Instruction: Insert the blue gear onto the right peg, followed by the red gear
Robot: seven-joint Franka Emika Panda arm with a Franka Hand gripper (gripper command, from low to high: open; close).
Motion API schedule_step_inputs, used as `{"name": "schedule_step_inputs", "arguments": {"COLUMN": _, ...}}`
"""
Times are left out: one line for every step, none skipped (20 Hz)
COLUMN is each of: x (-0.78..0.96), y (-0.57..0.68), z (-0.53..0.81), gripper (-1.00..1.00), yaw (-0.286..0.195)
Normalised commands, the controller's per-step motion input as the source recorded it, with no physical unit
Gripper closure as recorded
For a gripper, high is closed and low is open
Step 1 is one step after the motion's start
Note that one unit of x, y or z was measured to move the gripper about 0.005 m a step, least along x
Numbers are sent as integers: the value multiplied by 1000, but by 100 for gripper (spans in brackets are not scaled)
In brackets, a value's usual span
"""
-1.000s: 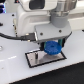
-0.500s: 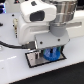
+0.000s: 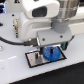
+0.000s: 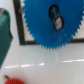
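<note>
Blue plastic fills about a third of the wrist view: the blue gear (image 4: 51, 21) lies over the black-rimmed white plate (image 4: 19, 30), its toothed edge sharp against the pale table (image 4: 50, 65). Through the opening at the gear's centre a small dark and pale shape shows; whether that is the right peg cannot be told. Beside the plate a dark green object (image 4: 4, 35) enters the wrist view, and further from the plate the red gear (image 4: 14, 80) shows only as a sliver at the picture's edge, well apart from the blue one.

From the exterior view the blue gear (image 3: 50, 52) sits on the plate (image 3: 34, 59), toward the exterior view's right end of it, directly under the gripper (image 3: 51, 45). The gripper's fingers show below the arm's body, one on either side of the gear. A black cable (image 3: 12, 42) runs across the table beyond the plate.

Compared with a second ago, the arm has risen slightly and the gear is nearer the plate.
</note>
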Motion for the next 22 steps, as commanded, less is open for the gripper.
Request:
{"name": "schedule_step_inputs", "arguments": {"x": -329, "y": 211, "z": 414, "gripper": -100, "yaw": 0}}
{"name": "schedule_step_inputs", "arguments": {"x": -437, "y": 237, "z": 363, "gripper": -100, "yaw": 0}}
{"name": "schedule_step_inputs", "arguments": {"x": -491, "y": 223, "z": 314, "gripper": -100, "yaw": 0}}
{"name": "schedule_step_inputs", "arguments": {"x": -526, "y": 257, "z": 249, "gripper": -100, "yaw": 0}}
{"name": "schedule_step_inputs", "arguments": {"x": -529, "y": 283, "z": 197, "gripper": -100, "yaw": 0}}
{"name": "schedule_step_inputs", "arguments": {"x": -551, "y": 286, "z": 129, "gripper": -100, "yaw": 0}}
{"name": "schedule_step_inputs", "arguments": {"x": -577, "y": 294, "z": 126, "gripper": -100, "yaw": 0}}
{"name": "schedule_step_inputs", "arguments": {"x": -574, "y": 306, "z": 51, "gripper": -100, "yaw": 0}}
{"name": "schedule_step_inputs", "arguments": {"x": -563, "y": 346, "z": 3, "gripper": -100, "yaw": 0}}
{"name": "schedule_step_inputs", "arguments": {"x": -574, "y": 354, "z": 0, "gripper": -100, "yaw": 0}}
{"name": "schedule_step_inputs", "arguments": {"x": -566, "y": 357, "z": 0, "gripper": -100, "yaw": 0}}
{"name": "schedule_step_inputs", "arguments": {"x": -566, "y": 363, "z": 0, "gripper": -100, "yaw": 0}}
{"name": "schedule_step_inputs", "arguments": {"x": -569, "y": 346, "z": -20, "gripper": -100, "yaw": 0}}
{"name": "schedule_step_inputs", "arguments": {"x": -554, "y": 326, "z": -69, "gripper": -100, "yaw": 0}}
{"name": "schedule_step_inputs", "arguments": {"x": -526, "y": 314, "z": -129, "gripper": -100, "yaw": 0}}
{"name": "schedule_step_inputs", "arguments": {"x": -497, "y": 269, "z": -191, "gripper": -100, "yaw": 0}}
{"name": "schedule_step_inputs", "arguments": {"x": -489, "y": 260, "z": -223, "gripper": -100, "yaw": 0}}
{"name": "schedule_step_inputs", "arguments": {"x": -474, "y": 257, "z": -249, "gripper": -100, "yaw": 0}}
{"name": "schedule_step_inputs", "arguments": {"x": -449, "y": 257, "z": -280, "gripper": -100, "yaw": 0}}
{"name": "schedule_step_inputs", "arguments": {"x": -431, "y": 234, "z": -291, "gripper": -100, "yaw": 0}}
{"name": "schedule_step_inputs", "arguments": {"x": -380, "y": 220, "z": -323, "gripper": -100, "yaw": 0}}
{"name": "schedule_step_inputs", "arguments": {"x": -291, "y": 217, "z": -351, "gripper": -100, "yaw": 0}}
